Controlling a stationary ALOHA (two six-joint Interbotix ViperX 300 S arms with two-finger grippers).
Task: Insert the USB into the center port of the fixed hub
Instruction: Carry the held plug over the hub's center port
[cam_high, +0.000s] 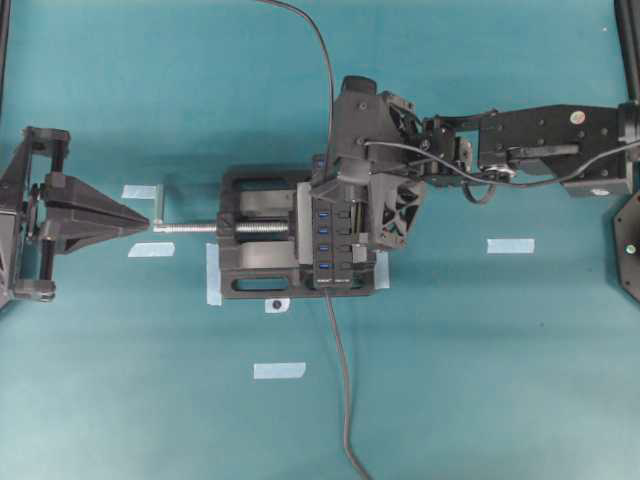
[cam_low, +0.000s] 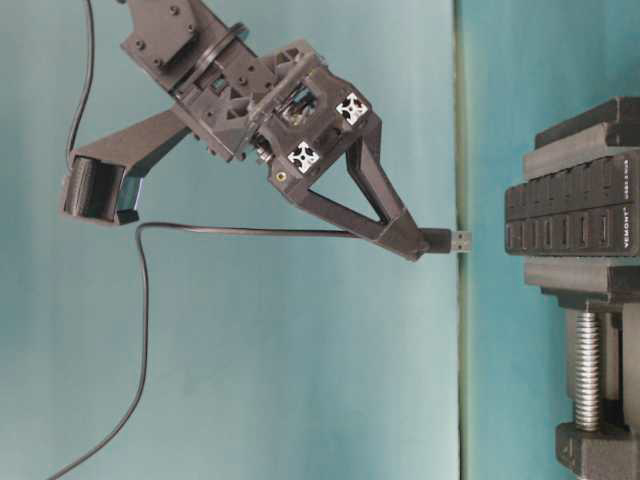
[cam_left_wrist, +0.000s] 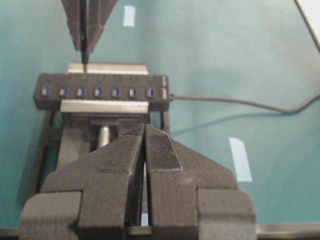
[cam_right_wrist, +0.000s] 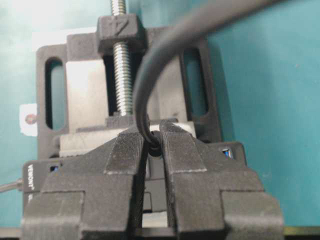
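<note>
two hands in play. right hand is clamped narrow on the usb, gripping the plug body with the metal tip poking out past the fingertips; its cable trails back from the fingers in a loose loop. in the table-level view the tip sits near the fixed hub but apart from it, a gap showing between metal and port face. from overhead the right hand hangs over the hub's row of blue slots, covering part of it.

left hand is parked with fingers pressed together, holding nothing, well away on the other side of the vise, pointing at the screw handle.

handling, as a guess: plug is light, rigid, small, so a slight tilt in the grip would misalign it. hold on the moulded body looks right; cable is limp and would give no push. cable drag could twist the plug.

center port reads as the middle blue slot in the left wrist view. neighbouring slots sit just beside it and all look alike, so landing one slot off is the likely miss.

around: hub is pinched in the vise jaws, its own cable running off across the teal tabletop; bits of pale tape scattered about. nothing lies between tip and hub.
</note>
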